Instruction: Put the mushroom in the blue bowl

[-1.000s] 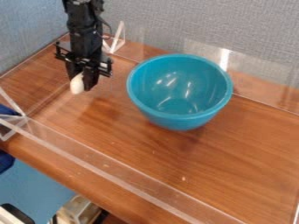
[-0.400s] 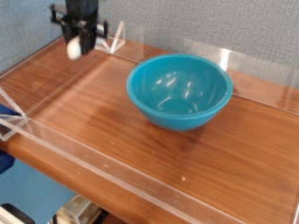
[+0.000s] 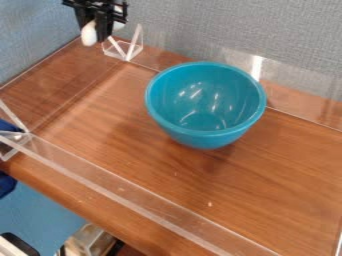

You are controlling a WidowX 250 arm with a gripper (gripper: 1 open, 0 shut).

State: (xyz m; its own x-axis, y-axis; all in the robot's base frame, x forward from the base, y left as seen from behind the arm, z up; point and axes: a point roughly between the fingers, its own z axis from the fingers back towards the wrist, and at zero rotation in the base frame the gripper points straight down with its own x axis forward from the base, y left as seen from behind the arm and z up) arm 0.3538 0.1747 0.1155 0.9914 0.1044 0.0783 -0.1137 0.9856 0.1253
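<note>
The blue bowl (image 3: 205,103) stands upright on the wooden table, a little right of centre, with nothing inside. My gripper (image 3: 95,27) hangs at the top left of the camera view, partly cut off by the frame's upper edge, well above the table and to the left of and behind the bowl. It points down and is shut on the mushroom (image 3: 88,35), of which a small cream-white lump shows between the dark fingers. The cap's colour cannot be made out.
Low clear acrylic walls (image 3: 94,190) ring the wooden table top (image 3: 94,110). A clear triangular bracket (image 3: 127,46) stands at the back left corner just below the gripper. A grey-blue wall closes off the back.
The gripper has risen from just above the table and moved toward the back wall, carrying the mushroom with it. The bowl has stayed put.
</note>
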